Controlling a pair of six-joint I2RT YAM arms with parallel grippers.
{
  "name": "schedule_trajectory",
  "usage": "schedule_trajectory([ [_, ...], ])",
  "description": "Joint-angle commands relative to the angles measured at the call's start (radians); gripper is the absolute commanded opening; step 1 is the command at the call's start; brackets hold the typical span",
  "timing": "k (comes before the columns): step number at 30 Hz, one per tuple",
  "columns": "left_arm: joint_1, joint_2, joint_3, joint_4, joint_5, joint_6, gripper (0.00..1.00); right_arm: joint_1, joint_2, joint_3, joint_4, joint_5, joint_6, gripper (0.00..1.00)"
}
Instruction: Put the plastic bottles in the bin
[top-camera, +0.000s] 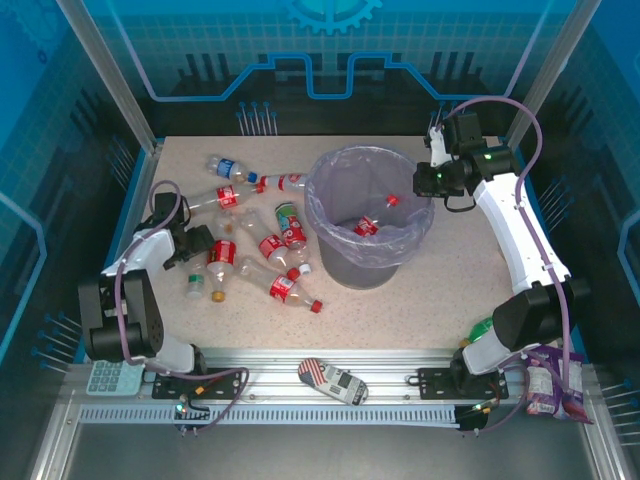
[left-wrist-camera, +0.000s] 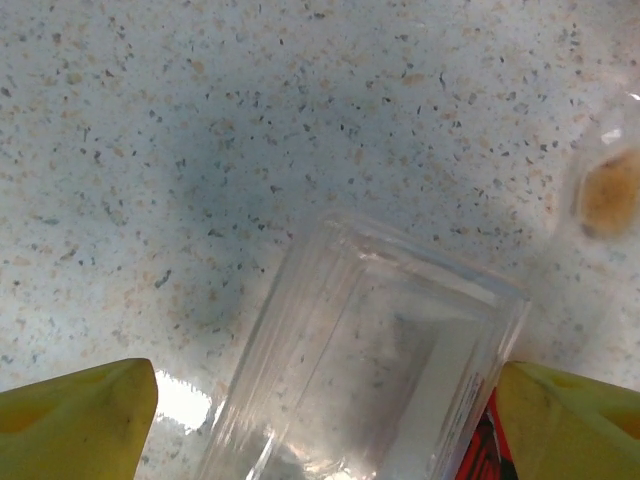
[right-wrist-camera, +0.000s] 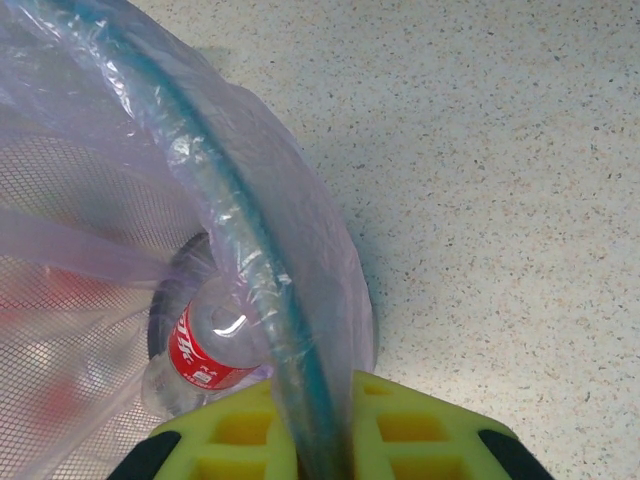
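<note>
**Plastic bottles, small, clear, crushed, red labels: most on the table, one inside the round dark grey bin lined with a translucent lavender bag**

Top view: a loose cluster of bottles lies on the speckled beige table top, left of the bin, between it and the left arm. The blue-capped one is at the far end. The green-labelled one is at the cluster's left, by the left gripper. A red-capped one is nearest the front edge.

In the bin, one red-label bottle lies low down. Its red cap sits higher, toward the inner right wall.

Left side: left gripper is low over the cluster's left part. Its jaws are wide. The yellow fingertips stand either side of a flattened clear bottle. Bare table shows between that bottle and the left finger. The right finger is just beside the bottle's edge, where a bit of red label shows; cannot tell if they touch. The bottle is not clamped.

Right side: right gripper is at the bin's right rim. Its jaws are narrow and straddle the rim, one yellow finger inside and the other outside. The rim and bag run down between them, pinched as far as the wrist view shows. Through the bag, a red-label bottle lies against the inner wall, just beside the inside finger.

A solid green bottle lies by the right arm's base, well apart from the cluster.
</note>
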Motion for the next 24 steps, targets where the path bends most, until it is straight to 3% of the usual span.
schedule_trajectory([
  [1,0.008,0.035,-0.014,0.027,0.010,-0.011,0.89,0.027,0.027,0.019,-0.009,-0.031,0.002,0.15],
  [8,0.008,0.074,-0.022,0.053,0.028,-0.014,0.88,0.027,0.031,0.020,-0.011,-0.026,0.002,0.15],
  [14,0.008,0.068,-0.022,0.053,0.029,-0.014,0.76,0.028,0.033,0.020,-0.011,-0.026,0.002,0.15],
  [24,0.008,0.012,-0.018,0.035,0.020,-0.009,0.67,0.029,0.036,0.022,-0.006,-0.034,0.005,0.15],
])
